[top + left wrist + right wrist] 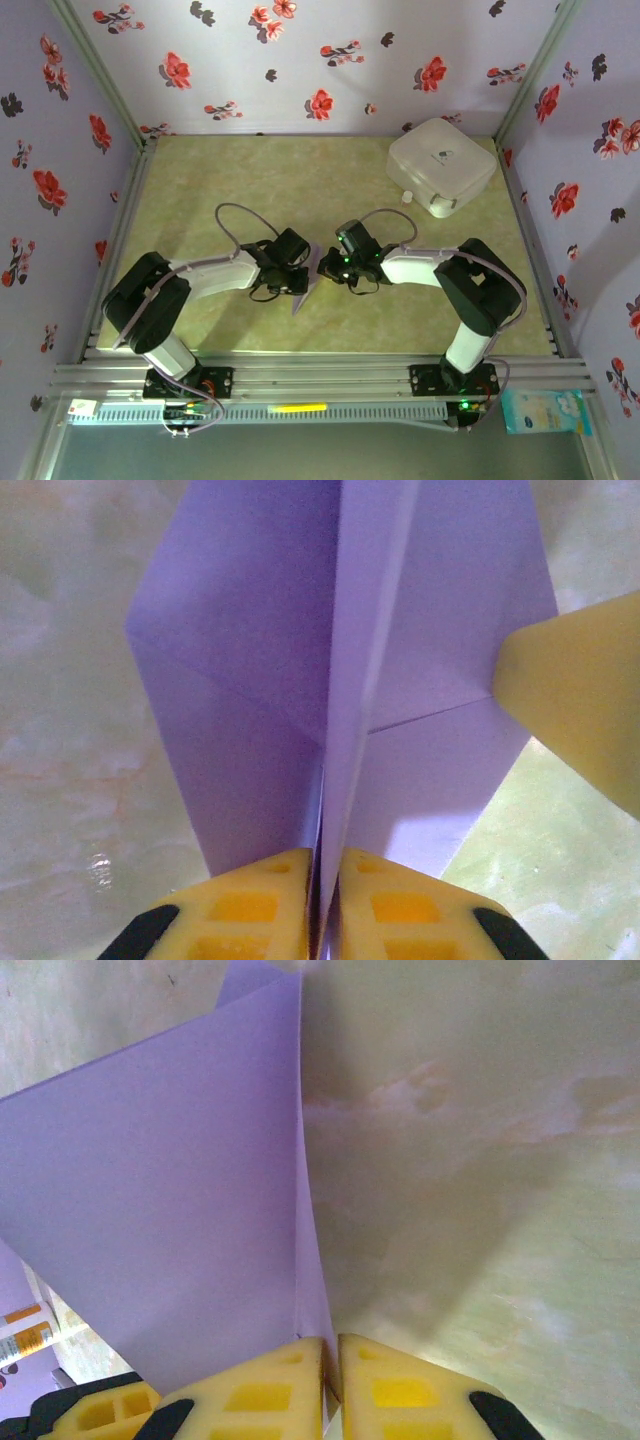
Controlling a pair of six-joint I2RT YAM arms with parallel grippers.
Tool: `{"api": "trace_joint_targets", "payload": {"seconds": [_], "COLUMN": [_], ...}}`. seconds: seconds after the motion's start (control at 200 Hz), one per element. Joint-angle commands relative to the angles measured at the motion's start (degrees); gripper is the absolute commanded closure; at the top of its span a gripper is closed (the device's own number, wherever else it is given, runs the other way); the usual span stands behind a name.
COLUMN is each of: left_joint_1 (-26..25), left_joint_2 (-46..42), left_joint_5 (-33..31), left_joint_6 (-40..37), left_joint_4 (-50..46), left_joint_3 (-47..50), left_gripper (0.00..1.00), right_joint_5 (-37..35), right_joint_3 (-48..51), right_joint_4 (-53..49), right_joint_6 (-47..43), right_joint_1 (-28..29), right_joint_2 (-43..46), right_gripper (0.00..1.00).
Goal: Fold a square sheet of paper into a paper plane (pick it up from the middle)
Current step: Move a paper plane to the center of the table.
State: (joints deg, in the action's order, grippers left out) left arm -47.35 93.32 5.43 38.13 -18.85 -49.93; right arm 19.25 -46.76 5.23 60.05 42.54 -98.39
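The paper plane (pixel 306 288) is held above the counter (pixel 250 180), about midway along its near edge, between the tips of the left arm (pixel 215 272) and the right arm (pixel 420 265), which meet there head to head.

From the left wrist, the left jaws are almost closed and pinch the centre fold of the paper plane (pixel 250 660). The fold runs straight up from between the two yellow pads (pixel 250 905), and a lavender wing spreads to each side of it. A yellow fingertip (pixel 575 695) of the right jaws touches the right wing at its outer corner.

From the right wrist, the right jaws are also narrow. Their yellow pads (pixel 400 1390) grip an edge of the paper plane (pixel 170 1190), which rises up and to the left of them, with bare counter to its right.

A white rounded box (pixel 442 165) sits in the far right corner of the counter, well apart from both jaws. A small white piece (pixel 407 197) lies just beside its near left side. A pale blue packet (pixel 545 411) rests on the metal frame past the near right corner. Flowered walls (pixel 320 60) close in the counter on three sides.

From above, most of the plane is hidden between the two dark arm heads. Only a pale pointed end shows, aimed at the near edge, and the grip itself is too small to make out. In the right wrist view another yellow and black part (pixel 100 1410) is cut off at the bottom left, and a blurred orange and white object (pixel 22 1330) at the left edge cannot be made out.
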Motion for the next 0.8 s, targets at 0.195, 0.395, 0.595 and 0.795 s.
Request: {"api": "trace_joint_targets", "payload": {"seconds": [0.195, 0.395, 0.595, 0.795], "left_joint_1": [-0.99, -1.42, -1.69, -1.69], "left_joint_2": [2.28, 3.18, 2.86, 3.22], "left_joint_5": [0.07, -0.9, -3.31, -10.2], "left_joint_6": [-1.75, -2.27, -1.59, 0.72], "left_joint_4": [-1.49, -2.47, -4.13, -9.71], "left_joint_3": [-2.08, -2.88, -4.19, -7.77], "left_gripper": [0.87, 0.92, 0.95, 0.95], "right_joint_5": [-0.96, -1.16, -3.16, -8.86], "right_joint_3": [0.33, 0.42, 0.96, 4.34], "right_joint_4": [-0.99, -1.04, -2.64, -6.73], "right_joint_6": [-0.36, -0.54, -1.72, -2.86], "right_joint_1": [0.26, 0.23, -0.25, -2.46], "right_joint_2": [-0.94, -0.43, 2.86, 10.72], "right_gripper": [0.88, 0.87, 0.77, 0.71]}}
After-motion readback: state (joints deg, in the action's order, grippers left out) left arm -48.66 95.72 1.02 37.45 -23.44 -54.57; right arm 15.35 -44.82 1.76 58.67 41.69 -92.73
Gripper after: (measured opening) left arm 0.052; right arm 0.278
